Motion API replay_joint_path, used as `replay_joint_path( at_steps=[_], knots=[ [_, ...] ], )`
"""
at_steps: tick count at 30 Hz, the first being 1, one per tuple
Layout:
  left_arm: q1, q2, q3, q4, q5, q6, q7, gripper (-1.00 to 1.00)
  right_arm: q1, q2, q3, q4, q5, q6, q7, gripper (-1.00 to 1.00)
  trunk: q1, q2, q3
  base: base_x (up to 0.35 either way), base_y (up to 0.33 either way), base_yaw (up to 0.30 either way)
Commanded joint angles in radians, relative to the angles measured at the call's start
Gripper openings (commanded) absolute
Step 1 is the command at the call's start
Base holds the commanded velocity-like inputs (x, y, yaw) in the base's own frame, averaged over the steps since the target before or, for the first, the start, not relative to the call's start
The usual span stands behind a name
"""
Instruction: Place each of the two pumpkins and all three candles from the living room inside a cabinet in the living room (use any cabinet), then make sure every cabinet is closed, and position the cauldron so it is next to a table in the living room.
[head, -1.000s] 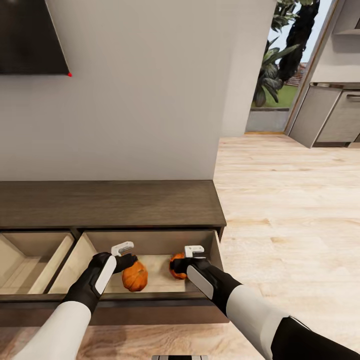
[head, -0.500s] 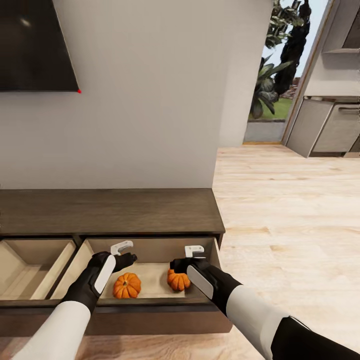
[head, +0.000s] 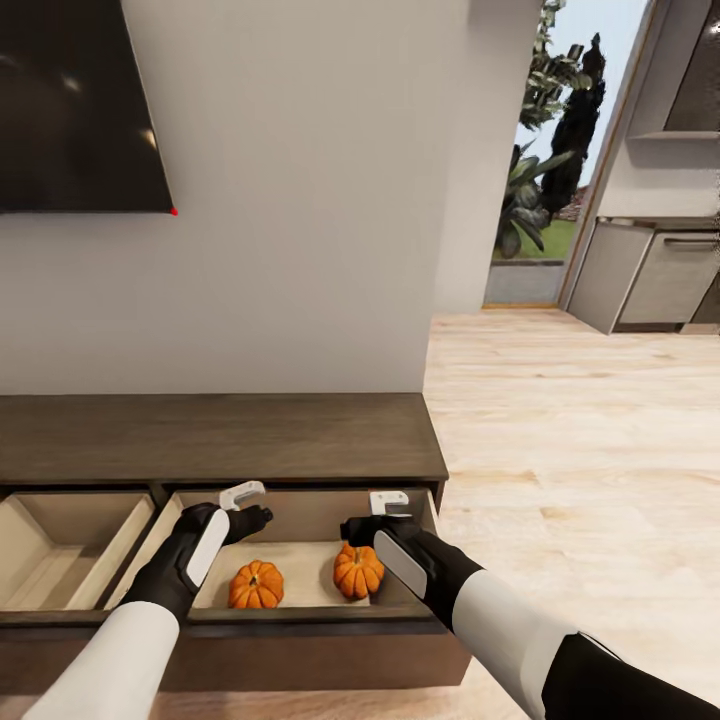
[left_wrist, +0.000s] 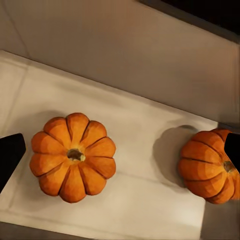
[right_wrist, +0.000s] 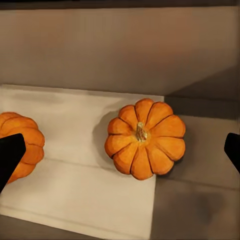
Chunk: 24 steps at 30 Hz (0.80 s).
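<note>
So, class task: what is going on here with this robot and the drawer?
Both pumpkins, one under the left hand and the other under the right hand, sit upright and apart in the open drawer of the cabinet. Both hands are open above them, holding nothing. The neighbouring drawer is open too.

A small ribbed orange pumpkin with a short brown stem (right_wrist: 145, 138) sits upright on the pale beige floor of the drawer (right_wrist: 85, 195); a second orange pumpkin (right_wrist: 20, 145), partly cut off, lies well apart; two dark fingertips (right_wrist: 10, 152) stand wide apart.
</note>
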<state>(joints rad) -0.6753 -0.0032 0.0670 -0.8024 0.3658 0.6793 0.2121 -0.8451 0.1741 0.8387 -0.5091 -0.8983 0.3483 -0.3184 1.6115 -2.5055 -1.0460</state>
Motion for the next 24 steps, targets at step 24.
replay_joint_path(
  at_steps=[24],
  knots=[
    [-0.001, 0.002, 0.002, -0.003, 0.016, 0.003, 0.007, 1.00, -0.002, -0.001, 0.007, -0.003, -0.008, -0.035, 0.000, 1.00, -0.011, 0.005, 0.092, -0.095, 0.000, 0.000]
  ],
)
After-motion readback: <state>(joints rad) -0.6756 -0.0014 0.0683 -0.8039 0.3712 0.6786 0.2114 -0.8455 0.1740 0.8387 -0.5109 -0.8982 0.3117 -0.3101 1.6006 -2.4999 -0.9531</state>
